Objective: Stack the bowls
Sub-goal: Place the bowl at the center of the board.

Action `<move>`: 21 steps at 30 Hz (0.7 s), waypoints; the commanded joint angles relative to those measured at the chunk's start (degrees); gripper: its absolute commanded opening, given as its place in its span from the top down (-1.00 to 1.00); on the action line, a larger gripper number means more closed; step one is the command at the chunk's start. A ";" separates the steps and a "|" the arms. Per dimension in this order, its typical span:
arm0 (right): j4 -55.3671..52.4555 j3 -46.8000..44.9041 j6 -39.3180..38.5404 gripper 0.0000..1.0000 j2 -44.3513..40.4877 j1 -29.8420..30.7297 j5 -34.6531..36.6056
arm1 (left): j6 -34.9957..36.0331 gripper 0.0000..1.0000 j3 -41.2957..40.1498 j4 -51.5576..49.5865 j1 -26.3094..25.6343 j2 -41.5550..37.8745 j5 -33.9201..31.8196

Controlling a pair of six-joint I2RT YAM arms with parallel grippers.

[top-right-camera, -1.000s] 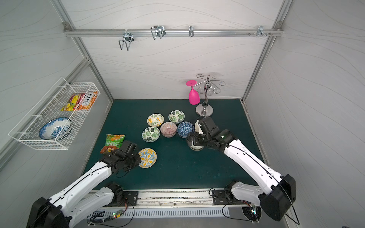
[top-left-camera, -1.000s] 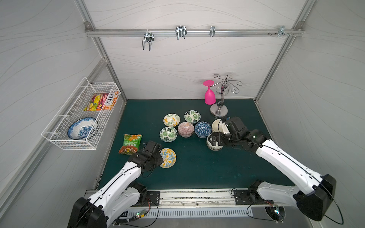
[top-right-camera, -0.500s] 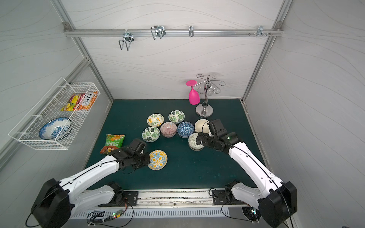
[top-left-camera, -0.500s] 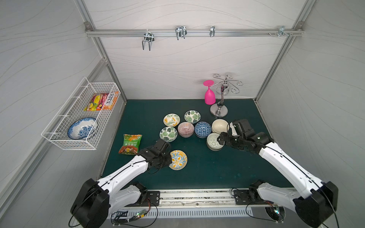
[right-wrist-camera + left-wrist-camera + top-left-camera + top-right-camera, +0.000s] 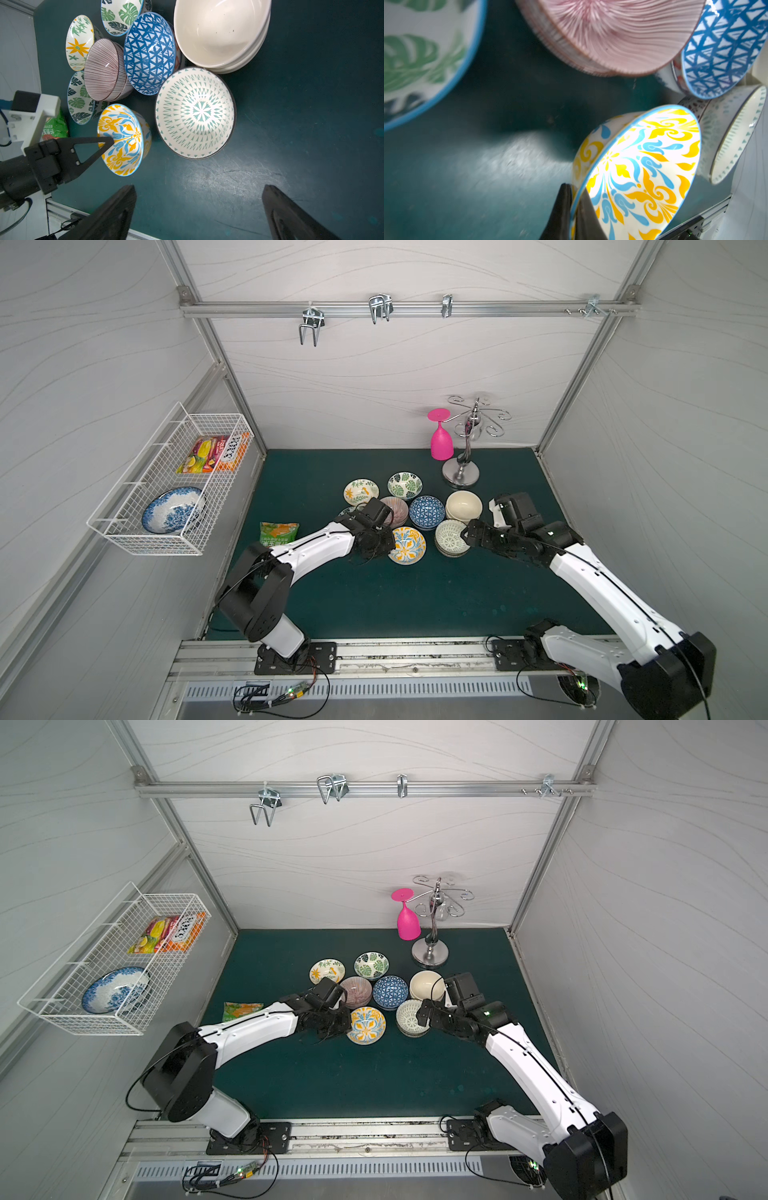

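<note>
gripping yellow floral bowl (image 5: 409, 545) rim | left pincer (image 5: 574, 188) clamped | mouth upward

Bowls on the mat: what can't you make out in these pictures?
- Nearer green-leaf bowl: top view, mostly hidden by the left arm.
- Left pincer: left wrist view, only tips show, clamping the yellow floral bowl; edge cuts the rest.
- Lattice bowl: right wrist view, it covers whatever nests beneath.
- Snack bag: top view, print too small.
</note>
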 commanded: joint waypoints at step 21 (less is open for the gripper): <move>-3.06 3.26 -1.35 -0.98 -0.51 -1.15 -0.60 | -0.27 1.00 7.58 -1.74 -0.84 7.65 0.41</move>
